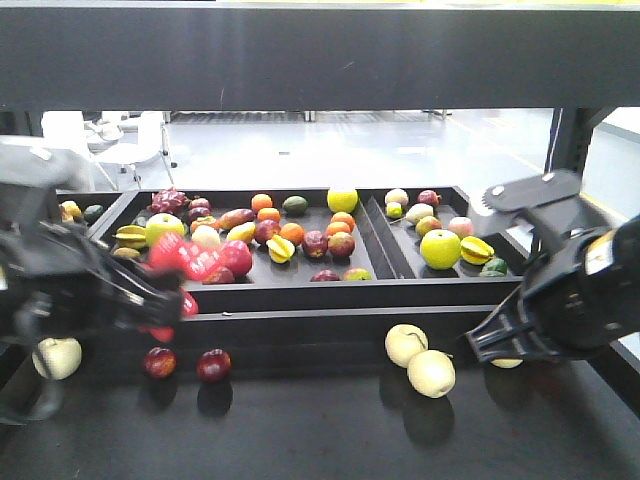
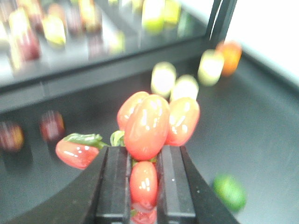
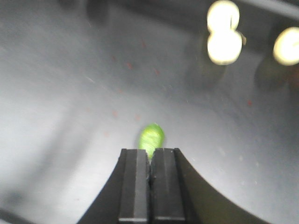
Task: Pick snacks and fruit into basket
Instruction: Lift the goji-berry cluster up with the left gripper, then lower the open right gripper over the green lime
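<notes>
While the left claw [image 2: 144,153] clamps red fruit [image 2: 147,125], the right claw [image 3: 150,152] hangs closed.

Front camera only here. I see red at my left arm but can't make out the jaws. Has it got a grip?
Observer: Yes. The left wrist view shows the left end effector shut on a bunch of red oval fruits, one fruit wedged between the jaws.
Operator: And the right one?
Observer: In its wrist view the right end effector has its jaws pressed together. A small green piece sits at the tips; I cannot tell whether it is pinched.
Operator: Anything loose near the left arm?
Observer: A green fruit lies on the shelf floor, right of the jaws in that view.
</notes>
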